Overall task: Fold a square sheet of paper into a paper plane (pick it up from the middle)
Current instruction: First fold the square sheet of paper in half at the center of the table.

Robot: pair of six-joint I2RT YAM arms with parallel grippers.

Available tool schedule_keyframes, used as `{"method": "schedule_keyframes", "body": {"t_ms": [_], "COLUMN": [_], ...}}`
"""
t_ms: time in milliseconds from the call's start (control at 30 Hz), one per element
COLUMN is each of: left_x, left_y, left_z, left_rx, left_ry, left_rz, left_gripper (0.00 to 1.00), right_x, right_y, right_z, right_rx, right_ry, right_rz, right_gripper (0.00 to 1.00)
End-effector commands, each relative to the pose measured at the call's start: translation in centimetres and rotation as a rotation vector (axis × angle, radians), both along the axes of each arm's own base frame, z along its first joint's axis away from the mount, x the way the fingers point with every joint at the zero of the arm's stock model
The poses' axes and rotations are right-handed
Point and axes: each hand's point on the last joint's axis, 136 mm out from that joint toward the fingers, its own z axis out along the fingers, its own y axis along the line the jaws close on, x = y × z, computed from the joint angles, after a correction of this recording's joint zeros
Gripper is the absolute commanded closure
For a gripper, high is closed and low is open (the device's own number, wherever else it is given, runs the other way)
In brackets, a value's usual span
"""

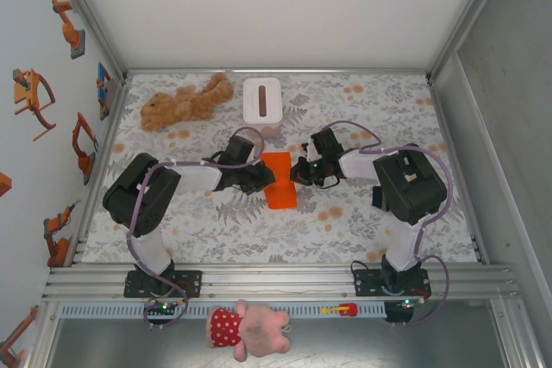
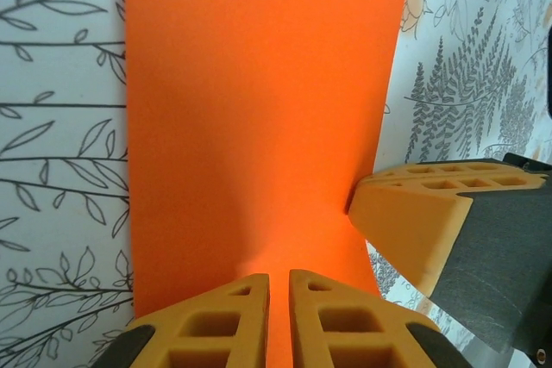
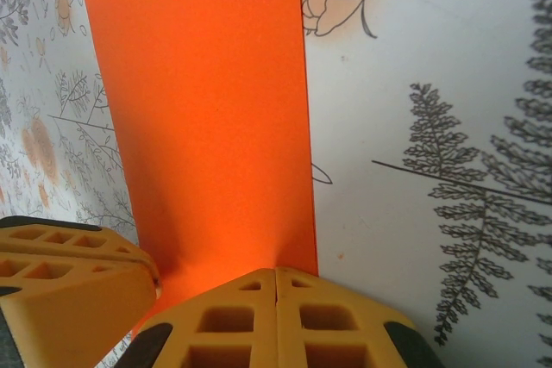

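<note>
The square sheet of paper (image 1: 279,183) is bright orange and lies as a narrow upright rectangle on the floral table between the two arms. My left gripper (image 1: 261,180) stands at its left long edge. In the left wrist view that gripper (image 2: 278,275) has its jaws nearly together, with a thin slit of the sheet (image 2: 259,109) showing between them. My right gripper (image 1: 299,171) meets the right long edge. In the right wrist view it (image 3: 276,270) is pressed fully shut at the sheet (image 3: 198,109), close to its right edge. Each wrist view also catches the other gripper's finger beside the paper.
A white tissue box (image 1: 261,101) stands just behind the paper. A brown teddy bear (image 1: 185,101) lies at the back left. A pink plush toy (image 1: 250,329) rests in front of the rail. Enclosure walls line both sides and the back.
</note>
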Motion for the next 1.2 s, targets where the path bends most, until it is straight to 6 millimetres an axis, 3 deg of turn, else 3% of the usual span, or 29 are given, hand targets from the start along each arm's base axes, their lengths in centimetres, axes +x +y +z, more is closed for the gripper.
{"method": "schedule_keyframes", "body": {"t_ms": [0,167,267,367,467,567,733,900,1033,1167], "left_x": [-1.6,-2.8,-2.8,-2.2,-1.6,-1.4,-1.9,-3.0,-4.4,-5.2], "left_y": [1.2,4.3,5.4,4.4,2.1,0.2,-1.0,-0.1,2.9,5.2], "left_z": [-2.1,-3.5,-2.7,0.1,2.9,3.7,1.6,-0.9,-2.8,-3.2], "left_rx": [0.056,0.194,0.231,0.17,0.061,-0.012,-0.034,0.006,0.153,0.2], "left_ry": [0.059,0.059,0.041,-0.017,-0.071,-0.072,-0.013,0.052,0.051,0.047], "left_rz": [-0.02,-0.049,-0.054,-0.053,-0.067,-0.077,-0.099,-0.104,-0.124,-0.124], "left_gripper": [0.86,0.86,0.86,0.86,0.85,0.85,0.85,0.85,0.85,0.85], "right_x": [-9.1,-9.3,-9.4,-9.3,-9.2,-9.2,-9.2,-9.2,-9.1,-9.1], "right_y": [-11.5,-11.8,-11.8,-11.8,-11.8,-11.7,-11.7,-11.8,-11.8,-11.9], "right_z": [-11.6,-11.7,-11.7,-11.5,-11.5,-11.5,-11.6,-11.6,-11.6,-11.7], "right_rx": [-0.578,-0.587,-0.586,-0.587,-0.587,-0.587,-0.583,-0.588,-0.59,-0.596], "right_ry": [0.319,0.325,0.325,0.321,0.321,0.321,0.321,0.317,0.31,0.313], "right_rz": [-0.075,-0.072,-0.072,-0.071,-0.07,-0.071,-0.071,-0.069,-0.071,-0.072], "right_gripper": [1.0,1.0,1.0,1.0,1.0,1.0,1.0,1.0,1.0,1.0]}}
